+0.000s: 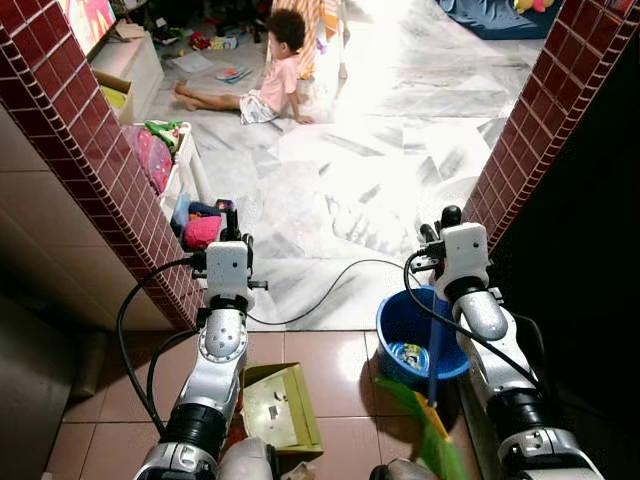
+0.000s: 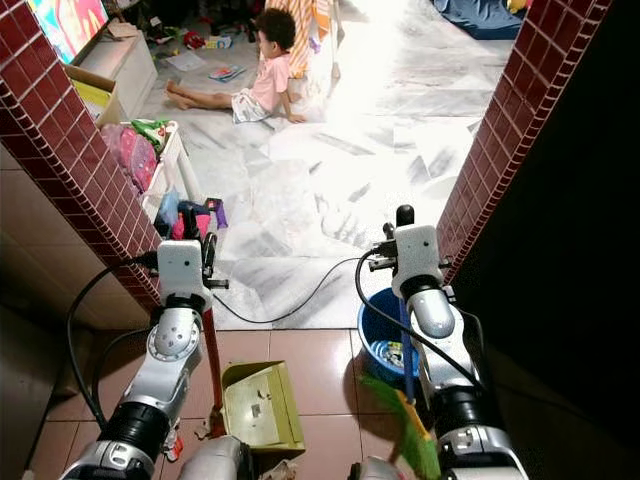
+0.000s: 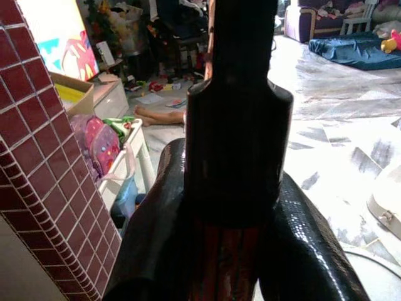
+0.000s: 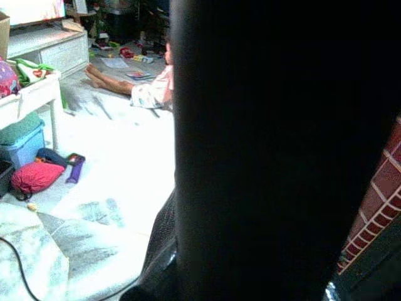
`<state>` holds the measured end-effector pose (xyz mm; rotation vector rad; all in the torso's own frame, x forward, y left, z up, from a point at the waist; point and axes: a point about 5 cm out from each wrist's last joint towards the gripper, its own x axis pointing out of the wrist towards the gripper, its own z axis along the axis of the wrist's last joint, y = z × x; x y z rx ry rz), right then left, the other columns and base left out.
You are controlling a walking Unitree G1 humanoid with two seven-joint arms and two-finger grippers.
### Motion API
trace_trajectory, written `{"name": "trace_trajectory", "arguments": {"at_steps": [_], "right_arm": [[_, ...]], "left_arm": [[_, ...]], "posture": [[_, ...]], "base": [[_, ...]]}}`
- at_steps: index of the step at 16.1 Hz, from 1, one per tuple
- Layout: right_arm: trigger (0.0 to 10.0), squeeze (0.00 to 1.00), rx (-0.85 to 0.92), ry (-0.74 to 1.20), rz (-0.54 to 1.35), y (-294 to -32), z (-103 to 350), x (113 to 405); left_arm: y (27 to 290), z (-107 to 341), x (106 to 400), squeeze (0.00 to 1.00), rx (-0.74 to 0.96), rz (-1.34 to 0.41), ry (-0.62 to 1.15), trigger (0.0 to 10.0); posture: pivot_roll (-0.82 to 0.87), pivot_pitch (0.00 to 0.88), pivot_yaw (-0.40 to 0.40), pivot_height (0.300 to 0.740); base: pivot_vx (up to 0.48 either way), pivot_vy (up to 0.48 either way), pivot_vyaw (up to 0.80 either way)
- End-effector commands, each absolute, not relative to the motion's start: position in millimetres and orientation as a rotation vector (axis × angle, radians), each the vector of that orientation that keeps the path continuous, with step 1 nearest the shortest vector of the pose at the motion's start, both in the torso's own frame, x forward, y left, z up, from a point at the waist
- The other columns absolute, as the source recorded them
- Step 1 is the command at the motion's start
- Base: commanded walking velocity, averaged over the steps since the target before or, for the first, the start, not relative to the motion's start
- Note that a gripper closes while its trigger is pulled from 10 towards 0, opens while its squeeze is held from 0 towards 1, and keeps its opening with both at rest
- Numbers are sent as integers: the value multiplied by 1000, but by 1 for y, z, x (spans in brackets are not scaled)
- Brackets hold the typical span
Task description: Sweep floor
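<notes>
A green dustpan (image 2: 260,405) rests on the brown tiles in front of me, and its red handle (image 2: 212,350) rises to my left gripper (image 1: 228,215). That gripper is shut on the handle's black-capped top (image 3: 235,125), with one finger (image 3: 150,238) on each side. My right gripper (image 1: 445,222) is shut on the blue broom handle (image 1: 435,350), which looks like a dark pole (image 4: 276,150) in the right wrist view. The broom's green bristles (image 1: 430,430) hang low beside my right arm.
A blue bucket (image 1: 400,320) holding scraps stands at the doorway. Red brick walls flank it on the left (image 1: 90,150) and right (image 1: 540,120). A black cable (image 1: 330,290) crosses the marble floor. Toy bins (image 1: 180,170) line the left; a person (image 1: 275,70) sits beyond.
</notes>
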<state>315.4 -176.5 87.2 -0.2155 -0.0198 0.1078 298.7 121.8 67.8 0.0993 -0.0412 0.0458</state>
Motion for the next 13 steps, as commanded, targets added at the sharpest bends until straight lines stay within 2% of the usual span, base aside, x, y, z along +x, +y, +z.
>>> {"name": "trace_trajectory", "arguments": {"at_steps": [1, 6, 8, 13], "right_arm": [[10000, 0, -247, -83, 123, -177, 101, 322], [10000, 0, -68, 121, 316, -153, 61, 297], [10000, 0, 25, 82, 344, -140, 61, 285], [10000, 0, 38, -12, 357, -126, 75, 282]], "left_arm": [[122, 76, 301, 0, 104, 37, -74, 10000], [119, 69, 291, 0, 42, -114, 8, 10000], [126, 74, 287, 0, 61, -80, -32, 10000], [120, 94, 288, 0, 65, -97, -103, 10000]], "posture": [[-14, 0, 41, 740], [-10, 0, 40, 740], [-7, 0, 45, 740], [1, 0, 49, 740]], "base": [[0, 0, 0], [0, 0, 0], [0, 0, 0], [0, 0, 0]]}}
